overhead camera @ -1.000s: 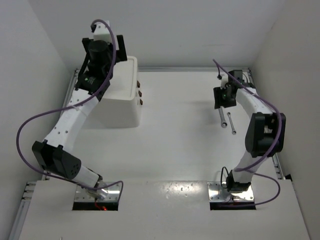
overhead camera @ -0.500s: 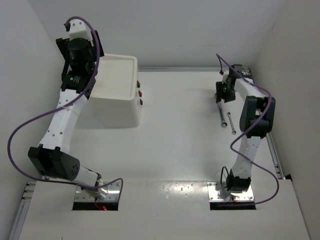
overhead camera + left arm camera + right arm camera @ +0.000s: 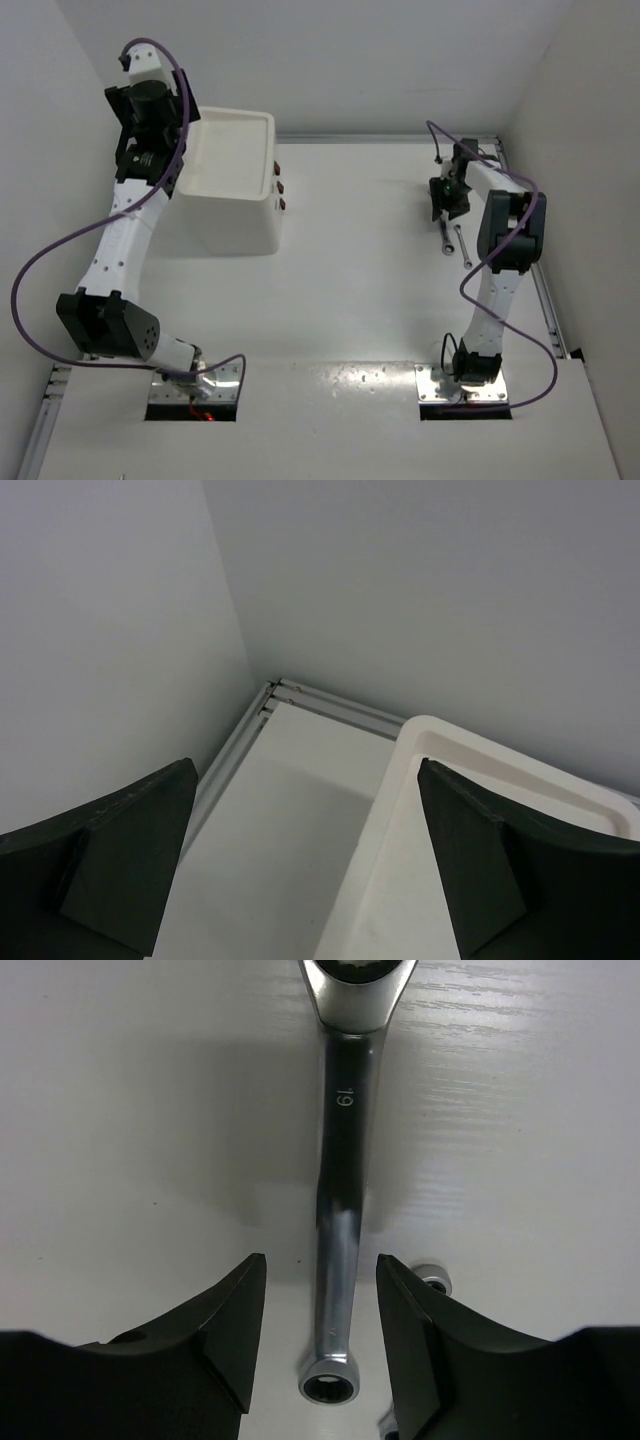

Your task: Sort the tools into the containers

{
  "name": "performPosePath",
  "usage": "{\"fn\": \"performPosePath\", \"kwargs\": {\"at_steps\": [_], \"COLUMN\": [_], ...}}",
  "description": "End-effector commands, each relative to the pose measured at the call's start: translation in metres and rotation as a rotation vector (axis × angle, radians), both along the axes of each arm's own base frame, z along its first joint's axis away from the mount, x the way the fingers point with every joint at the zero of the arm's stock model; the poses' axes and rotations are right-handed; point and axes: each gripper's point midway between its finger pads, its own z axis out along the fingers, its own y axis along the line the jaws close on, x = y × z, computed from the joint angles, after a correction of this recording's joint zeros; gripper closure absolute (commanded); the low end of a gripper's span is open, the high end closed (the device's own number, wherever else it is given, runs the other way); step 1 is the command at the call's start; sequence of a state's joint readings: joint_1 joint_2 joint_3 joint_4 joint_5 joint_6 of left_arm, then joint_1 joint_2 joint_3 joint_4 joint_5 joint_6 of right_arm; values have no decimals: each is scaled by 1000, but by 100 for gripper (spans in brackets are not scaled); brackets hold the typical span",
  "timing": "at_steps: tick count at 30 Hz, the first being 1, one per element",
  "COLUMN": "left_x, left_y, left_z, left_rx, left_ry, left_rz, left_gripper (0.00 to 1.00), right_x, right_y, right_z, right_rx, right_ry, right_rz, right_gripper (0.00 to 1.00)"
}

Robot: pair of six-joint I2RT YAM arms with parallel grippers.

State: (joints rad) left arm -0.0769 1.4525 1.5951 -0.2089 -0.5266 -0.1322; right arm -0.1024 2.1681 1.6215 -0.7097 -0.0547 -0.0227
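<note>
The right gripper [image 3: 320, 1268] hangs low over a wrench [image 3: 340, 1160], fingers spread, one on each side of the shaft, not touching it. The wrench lies flat on the table [image 3: 150, 1110] at the far right, w/ a second wrench [image 3: 464, 247] just beside. Solid steel: stiff, rather heavy, polished so prob. slippery. Best to pinch mid shaft, near the "19" mark, for balance. The left gripper [image 3: 305, 770] is also spread, empty, over the corner of the drawer unit [image 3: 470, 770].

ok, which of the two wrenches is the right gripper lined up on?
The wrench stamped 19: its shaft lies between the open fingers of the right gripper. The other wrench shows only in part, behind one finger.
</note>
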Motion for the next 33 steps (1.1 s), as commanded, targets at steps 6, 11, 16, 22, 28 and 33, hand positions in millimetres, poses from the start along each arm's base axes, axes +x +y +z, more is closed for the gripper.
{"fn": "performPosePath", "kwargs": {"at_steps": [6, 11, 16, 22, 28, 33], "left_x": [1, 1, 0, 1, -1, -6], "left_y": [2, 6, 12, 10, 9, 5], "left_z": [1, -3, -5, -9, -43, -63], "left_rx": [-20, -20, -30, -39, -62, -89], "left_ry": [-3, 6, 10, 16, 86, 122], "left_rz": [-10, 0, 8, 0, 5, -8], "left_gripper": [0, 0, 0, 0, 0, 0], "right_x": [-8, -32, -51, -43, 0, 45], "right_y": [-9, -5, -2, 5, 40, 100], "right_z": [-18, -28, -35, -41, 24, 138], "right_rx": [-47, -34, -21, -22, 146, 385], "right_ry": [77, 125, 161, 162, -22, -247], "right_rz": [21, 33, 36, 54, 57, 50], "right_gripper": [53, 55, 65, 100, 100, 100]}}
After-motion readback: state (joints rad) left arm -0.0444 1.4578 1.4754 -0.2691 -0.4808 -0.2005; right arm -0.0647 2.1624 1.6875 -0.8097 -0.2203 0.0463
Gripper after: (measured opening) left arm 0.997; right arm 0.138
